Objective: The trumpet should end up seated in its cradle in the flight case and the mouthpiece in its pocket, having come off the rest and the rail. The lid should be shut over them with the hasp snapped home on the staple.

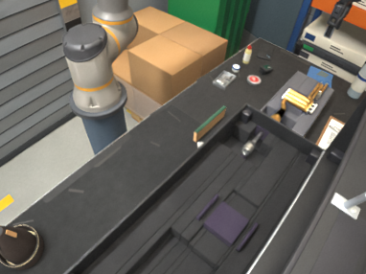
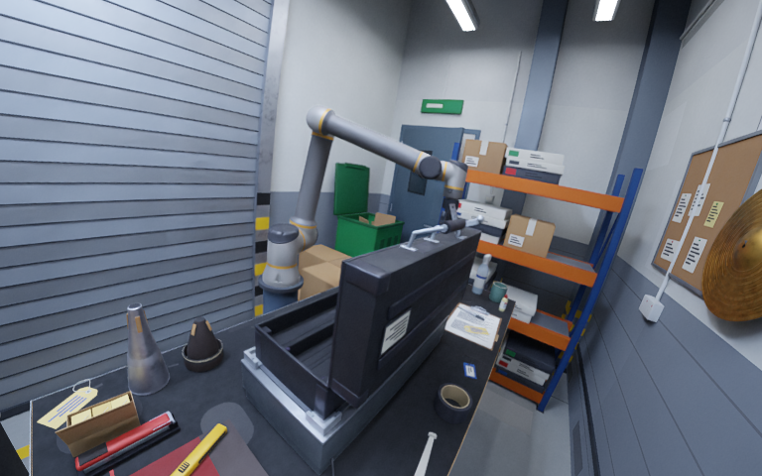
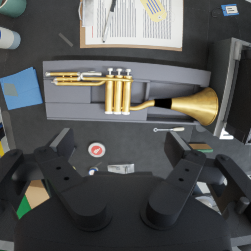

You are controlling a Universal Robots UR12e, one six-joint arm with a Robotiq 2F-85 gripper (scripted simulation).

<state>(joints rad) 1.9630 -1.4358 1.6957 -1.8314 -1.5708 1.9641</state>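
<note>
The brass trumpet (image 3: 128, 92) lies flat on its grey rest (image 3: 98, 90) at the far end of the bench, its bell beside the end of the flight case (image 1: 230, 201). In the side camera the trumpet (image 1: 302, 98) shows just beyond the case's end wall. The silver mouthpiece (image 1: 250, 145) lies inside the case near that end. The case's lid (image 2: 404, 303) stands open and upright. My gripper (image 3: 121, 140) is open and empty. It hangs high above the bench, just to the near side of the rest.
Cardboard boxes (image 1: 165, 57) stand beside the bench near my arm's base. A clipboard with a pen (image 3: 131, 23) lies beyond the rest. A blue cloth (image 3: 21, 87), a red button (image 3: 96, 149) and a small silver tool (image 3: 169, 129) lie around it. Shelving (image 2: 539, 236) rises behind.
</note>
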